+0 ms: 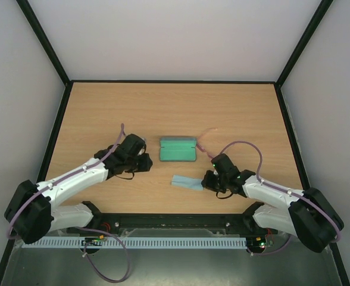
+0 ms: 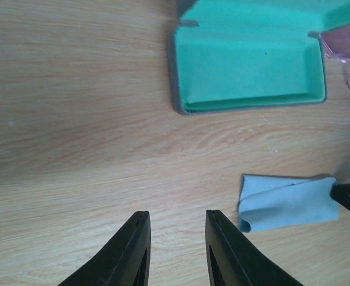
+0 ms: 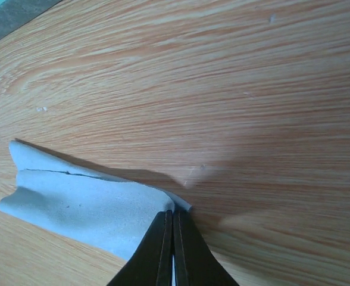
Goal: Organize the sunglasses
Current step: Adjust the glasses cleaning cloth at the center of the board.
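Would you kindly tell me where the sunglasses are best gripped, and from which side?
Probably across the bridge between the lenses, from straight above. The sunglasses rest low on the table right beside the open case, which blocks a sideways approach from the left, and the slim arms look too thin to pinch.

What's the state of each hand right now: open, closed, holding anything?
Left hand: open, holding nothing.
Right hand: closed on the edge of the cloth.
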{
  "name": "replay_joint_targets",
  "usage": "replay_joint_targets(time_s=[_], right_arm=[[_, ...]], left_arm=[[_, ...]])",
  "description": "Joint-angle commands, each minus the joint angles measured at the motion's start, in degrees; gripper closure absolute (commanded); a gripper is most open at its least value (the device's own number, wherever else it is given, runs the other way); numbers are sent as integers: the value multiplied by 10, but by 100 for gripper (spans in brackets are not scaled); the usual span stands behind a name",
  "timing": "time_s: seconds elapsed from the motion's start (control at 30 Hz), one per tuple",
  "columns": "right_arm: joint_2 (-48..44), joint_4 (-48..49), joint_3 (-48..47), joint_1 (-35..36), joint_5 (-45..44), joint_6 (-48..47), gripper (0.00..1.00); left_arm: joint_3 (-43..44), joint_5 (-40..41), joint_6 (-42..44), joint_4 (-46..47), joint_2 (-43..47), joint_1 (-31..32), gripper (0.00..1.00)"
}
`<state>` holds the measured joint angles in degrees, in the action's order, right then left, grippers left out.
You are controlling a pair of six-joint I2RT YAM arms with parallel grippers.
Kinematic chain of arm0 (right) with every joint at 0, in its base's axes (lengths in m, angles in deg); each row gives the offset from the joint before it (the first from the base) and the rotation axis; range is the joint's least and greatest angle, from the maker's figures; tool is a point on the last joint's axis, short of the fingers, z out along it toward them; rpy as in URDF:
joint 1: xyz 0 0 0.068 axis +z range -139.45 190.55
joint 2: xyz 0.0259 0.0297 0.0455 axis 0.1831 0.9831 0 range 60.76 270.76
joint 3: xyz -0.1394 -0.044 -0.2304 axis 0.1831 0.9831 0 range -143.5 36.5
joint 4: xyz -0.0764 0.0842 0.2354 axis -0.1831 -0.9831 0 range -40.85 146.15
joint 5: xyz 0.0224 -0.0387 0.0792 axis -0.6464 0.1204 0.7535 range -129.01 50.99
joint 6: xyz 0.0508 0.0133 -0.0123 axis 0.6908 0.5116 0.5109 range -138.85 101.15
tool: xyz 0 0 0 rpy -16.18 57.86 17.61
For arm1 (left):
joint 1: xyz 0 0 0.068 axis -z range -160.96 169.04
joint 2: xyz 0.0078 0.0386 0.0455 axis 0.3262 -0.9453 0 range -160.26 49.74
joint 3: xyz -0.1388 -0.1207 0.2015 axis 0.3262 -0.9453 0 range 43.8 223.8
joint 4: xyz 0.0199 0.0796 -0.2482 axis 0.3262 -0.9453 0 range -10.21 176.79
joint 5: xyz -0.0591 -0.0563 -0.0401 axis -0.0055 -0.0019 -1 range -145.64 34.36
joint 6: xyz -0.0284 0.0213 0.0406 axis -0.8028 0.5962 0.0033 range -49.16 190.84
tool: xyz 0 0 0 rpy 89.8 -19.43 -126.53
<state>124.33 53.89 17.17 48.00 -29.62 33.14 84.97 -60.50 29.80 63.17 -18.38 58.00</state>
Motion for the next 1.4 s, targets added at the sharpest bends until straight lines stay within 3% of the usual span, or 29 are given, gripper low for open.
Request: replay_joint_targets(time_s=[0.0,0.4,0.87,1.03,1.23,1.37], right_arm=[[7,-14,-20,-3,33,-18,99],[30,-57,-218,13,154,10,99],[148,16,-384,182,101,133,99],[129,74,-314,187,68,173,99],[123,192,-124,176,41,227,99],[85,261,23,112,52,241,99]], left_arm=[[1,9,-15,9,-14,11,71],[38,-14,9,-51,92,-52,69],[103,-70,47,-124,186,-153,68],[119,-73,49,-131,182,-159,68],[113,-74,49,-122,167,-159,68],[107,-79,46,-114,155,-158,68]])
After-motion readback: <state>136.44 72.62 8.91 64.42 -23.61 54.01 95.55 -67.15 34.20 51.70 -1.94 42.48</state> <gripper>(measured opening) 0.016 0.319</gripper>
